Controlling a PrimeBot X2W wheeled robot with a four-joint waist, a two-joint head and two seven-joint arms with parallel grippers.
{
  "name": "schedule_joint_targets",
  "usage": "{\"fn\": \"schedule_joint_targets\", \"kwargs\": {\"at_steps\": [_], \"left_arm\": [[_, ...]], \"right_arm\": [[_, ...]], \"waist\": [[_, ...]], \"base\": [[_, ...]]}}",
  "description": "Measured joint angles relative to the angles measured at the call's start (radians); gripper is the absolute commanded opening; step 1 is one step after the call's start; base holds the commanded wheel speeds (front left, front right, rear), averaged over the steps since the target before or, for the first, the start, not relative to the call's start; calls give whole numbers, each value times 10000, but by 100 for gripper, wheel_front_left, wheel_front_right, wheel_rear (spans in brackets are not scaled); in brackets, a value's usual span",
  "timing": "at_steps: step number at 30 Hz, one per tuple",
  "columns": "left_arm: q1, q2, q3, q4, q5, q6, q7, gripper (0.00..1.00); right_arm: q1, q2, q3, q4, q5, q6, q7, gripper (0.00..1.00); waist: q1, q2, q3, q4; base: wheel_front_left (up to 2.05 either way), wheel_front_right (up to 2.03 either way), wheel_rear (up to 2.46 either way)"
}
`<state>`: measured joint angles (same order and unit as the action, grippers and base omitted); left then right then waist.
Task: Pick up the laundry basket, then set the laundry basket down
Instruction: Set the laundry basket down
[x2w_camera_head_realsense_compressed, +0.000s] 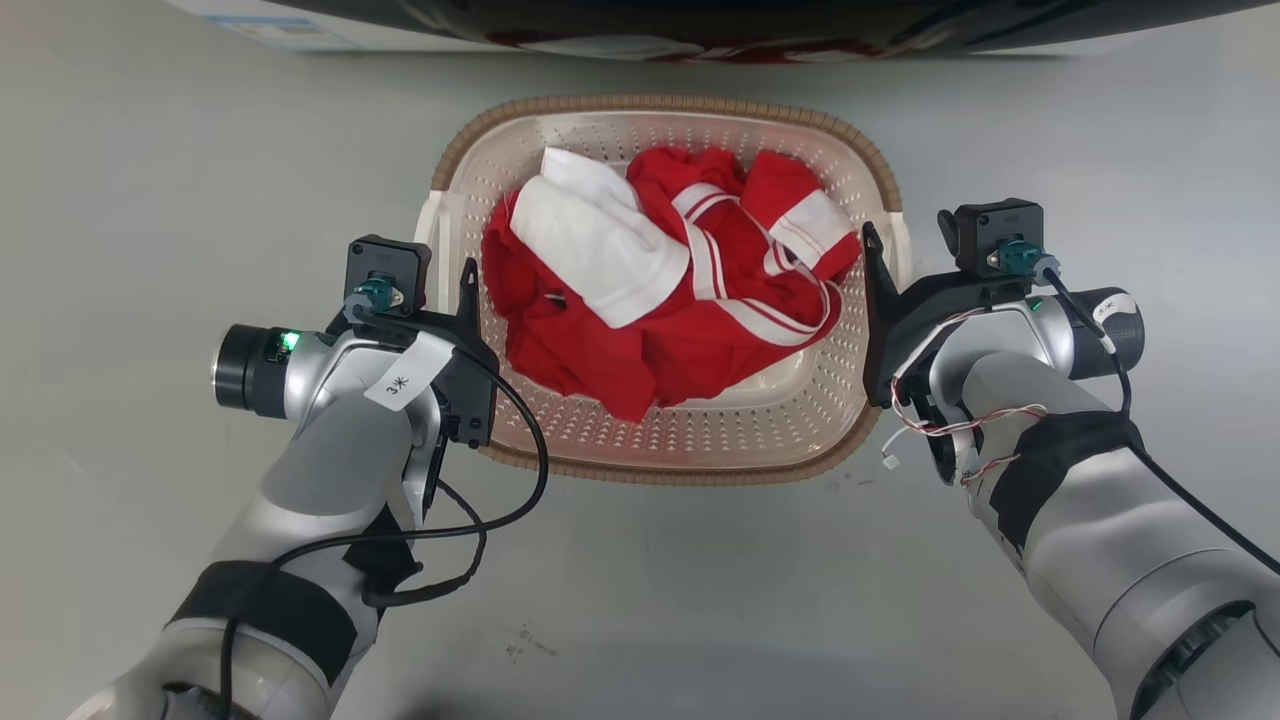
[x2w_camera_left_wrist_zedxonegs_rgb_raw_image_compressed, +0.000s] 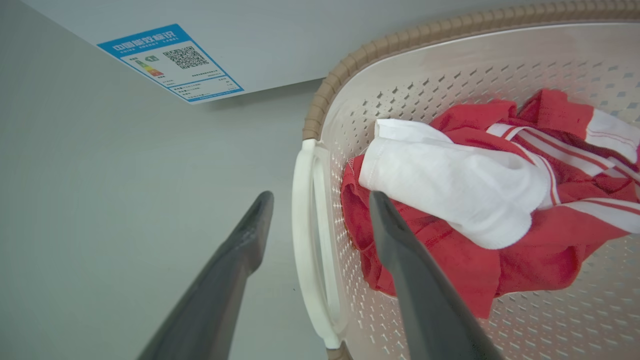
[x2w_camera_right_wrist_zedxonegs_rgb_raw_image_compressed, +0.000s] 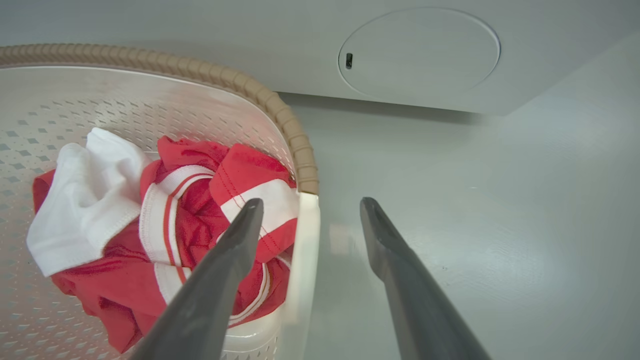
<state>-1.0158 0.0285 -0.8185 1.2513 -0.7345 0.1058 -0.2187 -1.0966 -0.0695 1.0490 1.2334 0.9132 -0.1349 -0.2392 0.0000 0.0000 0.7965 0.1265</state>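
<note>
Laundry basket (x2w_camera_head_realsense_compressed: 690, 440) sat on the floor (x2w_camera_head_realsense_compressed: 150, 150), my left end effector (x2w_camera_left_wrist_zedxonegs_rgb_raw_image_compressed: 321, 196) and right end effector (x2w_camera_right_wrist_zedxonegs_rgb_raw_image_compressed: 311, 201) each open astride a side handle (x2w_camera_left_wrist_zedxonegs_rgb_raw_image_compressed: 305, 240), and I feared an uneven or shallow pinch would tip it, spilling clothes (x2w_camera_head_realsense_compressed: 600, 350).

Both arms were smooth, rounded silver-grey: the left arm (x2w_camera_head_realsense_compressed: 330, 470) at the lower left of the frame, the right arm (x2w_camera_head_realsense_compressed: 1080, 520) at the lower right. Each had a black wrap (x2w_camera_head_realsense_compressed: 270, 605) round the forearm and a black square camera block (x2w_camera_head_realsense_compressed: 385, 265) with a teal connector (x2w_camera_head_realsense_compressed: 378, 293). A black cable (x2w_camera_head_realsense_compressed: 520, 440) looped off the left one, near a white tag (x2w_camera_head_realsense_compressed: 405, 375) marked "3" and a green light (x2w_camera_head_realsense_compressed: 288, 342). Red-and-white twisted wires (x2w_camera_head_realsense_compressed: 950, 425) trailed on the right. The fingers (x2w_camera_left_wrist_zedxonegs_rgb_raw_image_compressed: 420, 290) were long, dark grey and tapering.
</note>
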Motion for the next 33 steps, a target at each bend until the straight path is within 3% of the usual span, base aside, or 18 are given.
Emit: {"fn": "schedule_joint_targets", "kwargs": {"at_steps": [19,33], "left_arm": [[1032,61,345,-109,-111,-92,-309,100],[3056,704,1093,-1749,-71,10,-309,100]], "right_arm": [[965,42,-205,-675,136,0,-100,100],[2510,15,-1208,-1590,94,0,-100,100]], "waist": [[-1,0,-2448,-295],[-1,-1,-4509,-496]], "base": [[0,0,0],[0,0,0]]}}
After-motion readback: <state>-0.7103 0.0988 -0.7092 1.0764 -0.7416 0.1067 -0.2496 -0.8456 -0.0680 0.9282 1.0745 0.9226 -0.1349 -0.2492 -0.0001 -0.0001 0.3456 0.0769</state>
